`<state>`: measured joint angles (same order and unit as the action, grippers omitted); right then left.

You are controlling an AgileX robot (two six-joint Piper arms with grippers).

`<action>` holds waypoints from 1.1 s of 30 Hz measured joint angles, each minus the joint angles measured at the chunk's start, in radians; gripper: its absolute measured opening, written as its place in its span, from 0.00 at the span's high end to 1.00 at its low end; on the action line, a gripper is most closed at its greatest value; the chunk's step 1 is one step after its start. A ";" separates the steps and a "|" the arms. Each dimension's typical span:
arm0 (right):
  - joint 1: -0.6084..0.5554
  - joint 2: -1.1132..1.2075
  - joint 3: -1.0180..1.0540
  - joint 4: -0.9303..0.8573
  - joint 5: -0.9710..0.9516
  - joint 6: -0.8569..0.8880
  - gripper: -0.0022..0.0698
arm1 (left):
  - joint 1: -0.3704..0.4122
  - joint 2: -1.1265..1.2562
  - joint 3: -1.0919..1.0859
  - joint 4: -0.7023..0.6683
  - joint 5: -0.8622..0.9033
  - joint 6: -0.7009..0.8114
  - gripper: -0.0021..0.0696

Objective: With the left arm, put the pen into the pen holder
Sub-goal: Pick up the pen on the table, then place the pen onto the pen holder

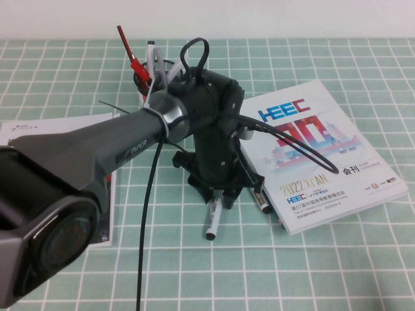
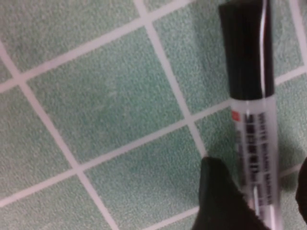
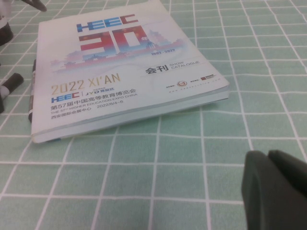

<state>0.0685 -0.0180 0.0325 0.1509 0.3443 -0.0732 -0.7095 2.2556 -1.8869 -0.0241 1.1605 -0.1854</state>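
Observation:
The pen (image 1: 213, 219) lies on the green checked cloth under my left gripper (image 1: 219, 193), its black end towards the robot. In the left wrist view the white barrel with black print (image 2: 253, 143) and the black cap run between the two black fingers (image 2: 218, 196). The fingers straddle the barrel with a gap on one side, so the gripper is open. The black mesh pen holder (image 1: 166, 67) stands at the back, mostly hidden behind the left arm. My right gripper (image 3: 276, 191) is shut and empty, low over the cloth near the catalogue.
A red pen (image 1: 133, 58) and a white marker (image 1: 153, 53) stick out of the holder. Another marker (image 1: 259, 198) lies against a white catalogue (image 1: 318, 149), which also shows in the right wrist view (image 3: 124, 62). A white booklet (image 1: 39, 129) lies at the left.

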 joint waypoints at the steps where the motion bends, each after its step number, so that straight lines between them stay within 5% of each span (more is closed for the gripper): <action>1: 0.000 0.000 0.000 0.000 0.000 0.000 1.00 | 0.000 0.000 0.000 0.004 0.002 0.000 0.54; 8: 0.000 0.000 0.000 0.000 0.000 0.000 1.00 | 0.000 0.002 0.000 0.051 0.019 0.023 0.82; 21: 0.000 0.000 0.000 0.000 0.000 0.000 1.00 | -0.002 -0.125 0.006 0.077 0.027 0.138 0.82; 26: 0.000 0.000 0.000 0.000 0.000 0.000 1.00 | -0.002 -0.316 0.087 0.104 -0.202 0.148 0.82; 33: 0.000 0.000 0.000 0.000 0.000 0.000 1.00 | 0.021 -0.506 0.385 0.162 -0.747 0.130 0.82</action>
<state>0.0685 -0.0180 0.0325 0.1509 0.3443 -0.0732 -0.6887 1.7494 -1.5016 0.1379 0.4135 -0.0553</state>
